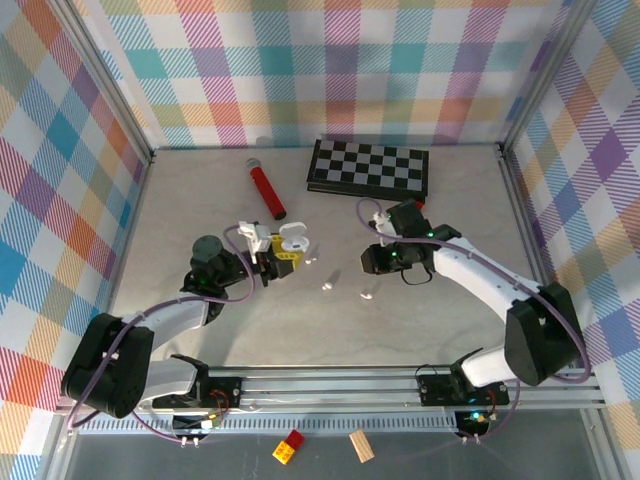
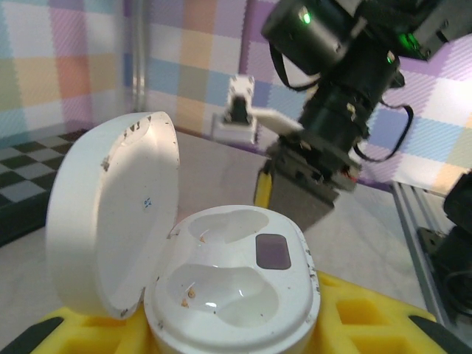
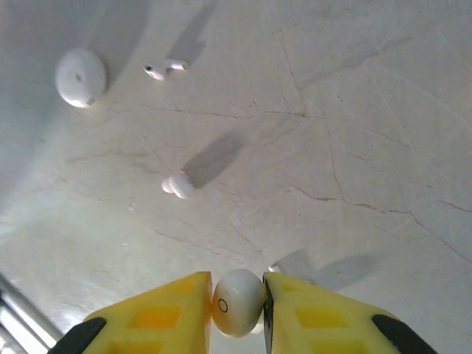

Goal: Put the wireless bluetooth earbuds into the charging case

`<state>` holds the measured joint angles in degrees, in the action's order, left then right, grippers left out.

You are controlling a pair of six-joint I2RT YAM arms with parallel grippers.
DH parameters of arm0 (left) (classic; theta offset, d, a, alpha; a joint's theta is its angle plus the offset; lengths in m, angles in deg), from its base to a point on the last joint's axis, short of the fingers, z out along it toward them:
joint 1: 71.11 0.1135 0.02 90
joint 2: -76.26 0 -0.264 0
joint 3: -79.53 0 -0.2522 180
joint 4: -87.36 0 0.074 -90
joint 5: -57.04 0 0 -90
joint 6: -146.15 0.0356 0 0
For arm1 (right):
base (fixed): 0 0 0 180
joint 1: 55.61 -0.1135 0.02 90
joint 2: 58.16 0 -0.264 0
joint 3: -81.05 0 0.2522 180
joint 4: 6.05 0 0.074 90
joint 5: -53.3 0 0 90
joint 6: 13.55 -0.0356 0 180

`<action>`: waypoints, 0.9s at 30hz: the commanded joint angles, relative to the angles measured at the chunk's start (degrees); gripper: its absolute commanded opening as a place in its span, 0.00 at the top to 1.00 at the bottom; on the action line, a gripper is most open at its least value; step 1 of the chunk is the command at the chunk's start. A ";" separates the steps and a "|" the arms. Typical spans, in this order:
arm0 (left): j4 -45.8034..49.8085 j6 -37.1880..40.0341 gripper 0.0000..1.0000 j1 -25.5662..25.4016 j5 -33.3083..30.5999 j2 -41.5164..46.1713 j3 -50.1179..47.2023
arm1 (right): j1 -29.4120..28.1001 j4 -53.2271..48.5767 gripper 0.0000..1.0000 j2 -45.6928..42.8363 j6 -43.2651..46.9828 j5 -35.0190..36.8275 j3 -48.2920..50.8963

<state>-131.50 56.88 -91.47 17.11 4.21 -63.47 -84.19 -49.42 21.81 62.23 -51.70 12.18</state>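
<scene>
Charging case (image 2: 237, 274): lid open, both wells seemingly empty | left end effector (image 2: 228, 335) grips it | right end effector (image 3: 237, 293) clamps earbud (image 3: 237, 305)

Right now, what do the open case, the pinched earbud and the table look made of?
The case: likely hard white plastic, glossy, with highlights in the wells and scuffs on the lid. The earbud: white plastic too, by its smooth sheen. The table: pale, matte, with fine crack-like veins; stone-look laminate or painted board, can't tell.
</scene>
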 commanded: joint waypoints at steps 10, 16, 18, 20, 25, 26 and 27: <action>-2.97 2.81 0.62 -8.91 -0.41 -8.25 6.87 | 2.74 1.13 0.76 -13.40 -3.28 -17.38 0.98; -6.80 1.98 0.62 -12.16 -0.45 -12.47 8.97 | 2.83 0.82 0.76 -17.43 -2.74 -21.48 -0.41; -6.69 2.50 0.62 -13.13 -0.56 -13.00 9.48 | 2.82 1.41 0.76 -18.12 -3.17 -22.98 -0.92; -6.78 2.77 0.62 -14.01 -0.48 -13.61 10.01 | 2.83 2.18 0.76 -18.35 -3.53 -24.28 -1.36; -6.82 3.56 0.62 -16.55 -0.03 -14.74 11.41 | 2.80 2.69 0.76 -17.49 -3.66 -26.21 -2.26; -6.59 3.87 0.62 -16.97 -0.01 -14.78 11.62 | 2.82 2.71 0.77 -17.39 -3.75 -26.45 -2.41; -6.31 4.15 0.62 -17.39 -0.05 -14.71 11.73 | 2.80 2.83 0.77 -17.39 -3.94 -26.80 -2.46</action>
<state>-135.17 59.06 -107.62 15.86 -10.37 -53.39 -81.52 -48.46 4.28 58.82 -75.37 11.78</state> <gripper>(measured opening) 0.379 0.234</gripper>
